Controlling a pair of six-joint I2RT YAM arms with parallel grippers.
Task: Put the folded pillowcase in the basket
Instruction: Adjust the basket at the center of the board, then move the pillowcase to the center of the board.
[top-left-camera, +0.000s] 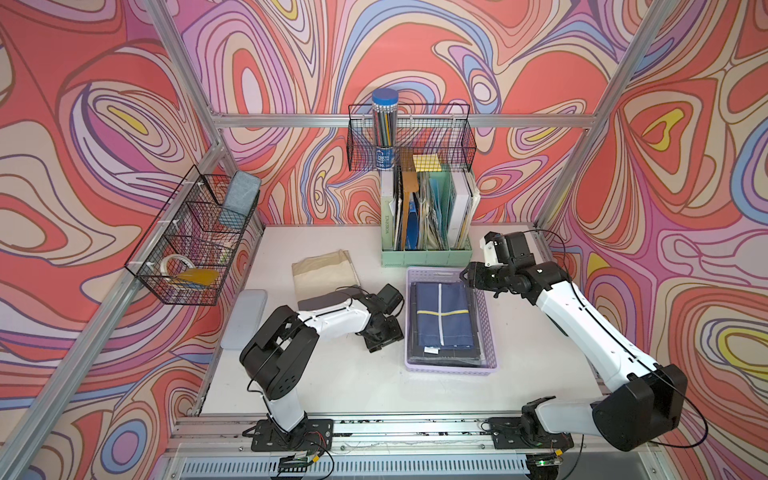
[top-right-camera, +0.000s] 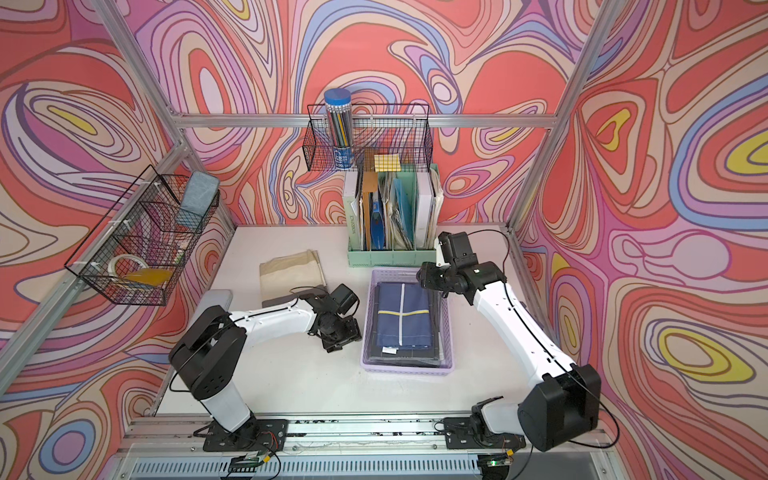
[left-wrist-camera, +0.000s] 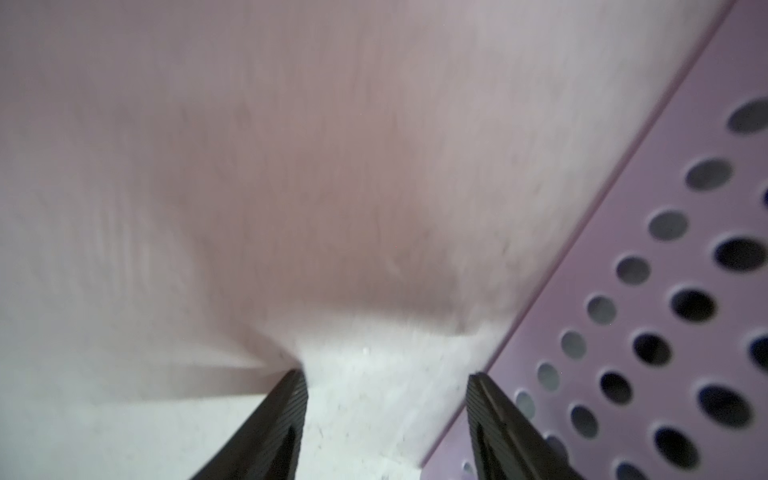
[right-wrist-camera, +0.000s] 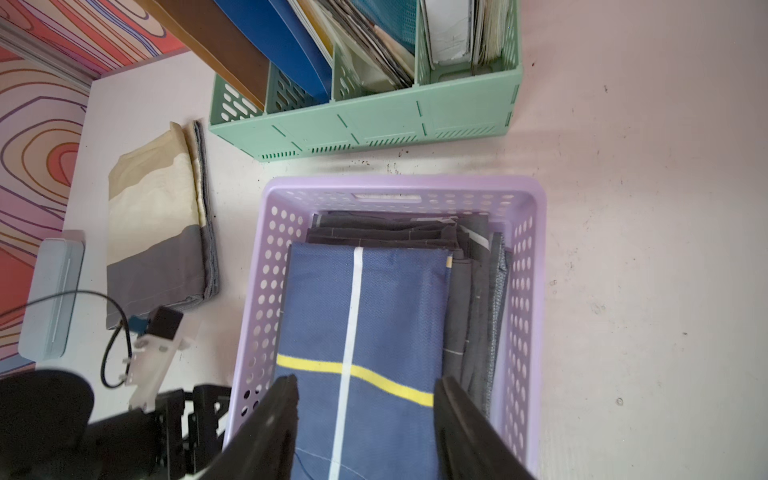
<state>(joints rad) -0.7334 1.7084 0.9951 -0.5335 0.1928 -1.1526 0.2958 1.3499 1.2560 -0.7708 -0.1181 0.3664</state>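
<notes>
A navy folded cloth lies flat inside the lilac basket, on top of darker grey folded cloths, but the placing is not done. What is left to spoil is the pickup and the placing.

The left claw sits low over the bench, released and empty. One finger is just beside the basket's perforated wall, and I cannot tell whether it touches. A sideways swing from there could shove or tip the light basket.

The right claw hovers over the basket's far end, jaws apart and grasping nothing. If it dips or clenches, it could catch the navy cloth's top layer and pull the fold open.

The beige-and-grey folded pillowcase lies on the bench beside the left arm, where the forearm or cable could drag it.
</notes>
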